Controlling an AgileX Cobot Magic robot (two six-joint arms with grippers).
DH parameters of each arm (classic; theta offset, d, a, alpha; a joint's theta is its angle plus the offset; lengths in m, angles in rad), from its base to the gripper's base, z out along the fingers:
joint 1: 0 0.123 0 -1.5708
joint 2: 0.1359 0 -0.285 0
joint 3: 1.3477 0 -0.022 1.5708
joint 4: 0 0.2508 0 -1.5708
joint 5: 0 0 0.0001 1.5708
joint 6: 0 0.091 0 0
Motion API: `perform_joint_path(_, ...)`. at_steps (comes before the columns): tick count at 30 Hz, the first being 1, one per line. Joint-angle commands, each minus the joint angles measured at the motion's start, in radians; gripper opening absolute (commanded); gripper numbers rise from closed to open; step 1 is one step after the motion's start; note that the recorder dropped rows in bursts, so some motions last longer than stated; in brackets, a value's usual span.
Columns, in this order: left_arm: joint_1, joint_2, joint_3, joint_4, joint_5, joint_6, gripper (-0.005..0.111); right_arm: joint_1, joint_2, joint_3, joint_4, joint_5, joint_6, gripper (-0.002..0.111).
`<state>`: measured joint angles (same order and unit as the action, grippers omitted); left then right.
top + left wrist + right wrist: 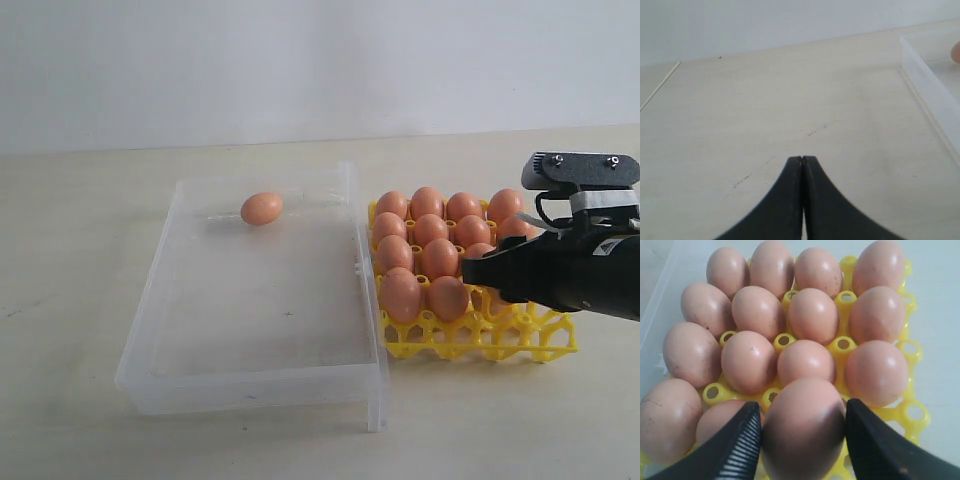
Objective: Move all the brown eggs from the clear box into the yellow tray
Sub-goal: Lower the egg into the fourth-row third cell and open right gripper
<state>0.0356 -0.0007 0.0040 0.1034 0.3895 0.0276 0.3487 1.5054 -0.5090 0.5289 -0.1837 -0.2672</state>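
one brown egg (pixel 802 432) is gripped between the two fingers of our right gripper (pixel 802 410), over the near part of the yellow tray (pixel 545 340); we cannot tell whether it touches a cup. more eggs (pixel 812 315) stand in the tray's other cups. the clear box (pixel 250 385) lies just beside the tray, with a lone egg (pixel 262 208) near its far wall. our left gripper (pixel 802 159) is clenched on nothing above the table (pixel 740 110), well to the left of the box.
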Motion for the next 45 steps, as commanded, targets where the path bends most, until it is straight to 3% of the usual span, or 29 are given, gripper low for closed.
perform_joint_path(1,-0.006,0.001,-0.004,-0.002,-0.009,-0.005,0.000,-0.006,0.003,0.003,-0.007,-0.022,0.007,0.036)
perform_joint_path(4,-0.006,0.001,-0.004,-0.002,-0.009,-0.005,0.000,-0.006,0.003,0.003,-0.007,-0.027,0.009,0.047)
perform_joint_path(9,-0.006,0.001,-0.004,-0.002,-0.009,-0.005,0.000,-0.006,0.005,0.003,-0.005,-0.029,0.009,0.055)
perform_joint_path(45,-0.006,0.001,-0.004,-0.002,-0.009,-0.005,0.000,-0.006,0.005,0.003,-0.005,-0.035,0.032,0.055)
